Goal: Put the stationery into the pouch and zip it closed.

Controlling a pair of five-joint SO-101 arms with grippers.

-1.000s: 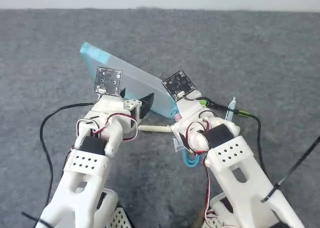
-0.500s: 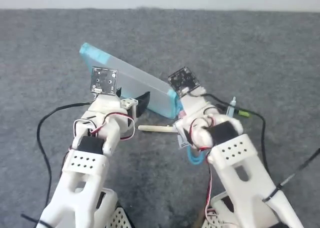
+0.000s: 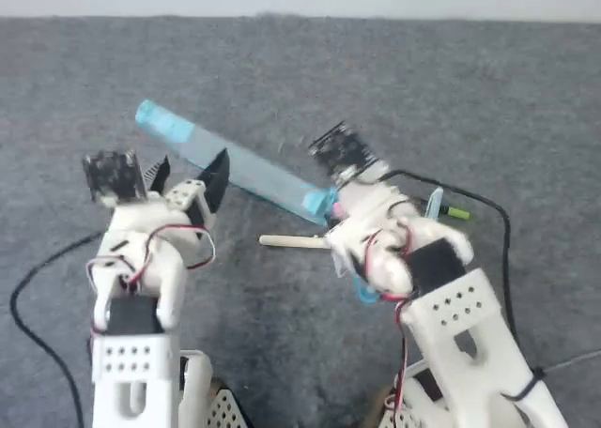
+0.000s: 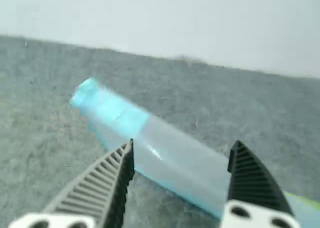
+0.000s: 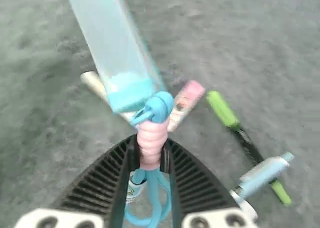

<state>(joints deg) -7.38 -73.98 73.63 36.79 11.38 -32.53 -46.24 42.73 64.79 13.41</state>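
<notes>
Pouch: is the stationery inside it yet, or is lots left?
Nothing looks packed yet. The right gripper pinches the pink pull on the see-through blue-ended pouch; the left gripper hangs open near it. A cream stick, green pen and pale blue pen lie outside. Filling and zipping remain.

Frosted plastic pouch (image 3: 235,170) on matt grey felt (image 3: 488,90).
The pouch, just beyond the left pincer (image 4: 183,145), looked like smooth, translucent plastic with opaque teal ends; the felt beneath was rough, fuzzy and matt. Both pincers had black, ribbed, matt plastic fingers (image 4: 107,183) on white plastic bodies. Nipped in the right pincer (image 5: 150,140), the pink pull (image 5: 150,133) looked ridged and rubbery; beside that pincer lay a glossy green plastic pen (image 5: 222,108).
</notes>
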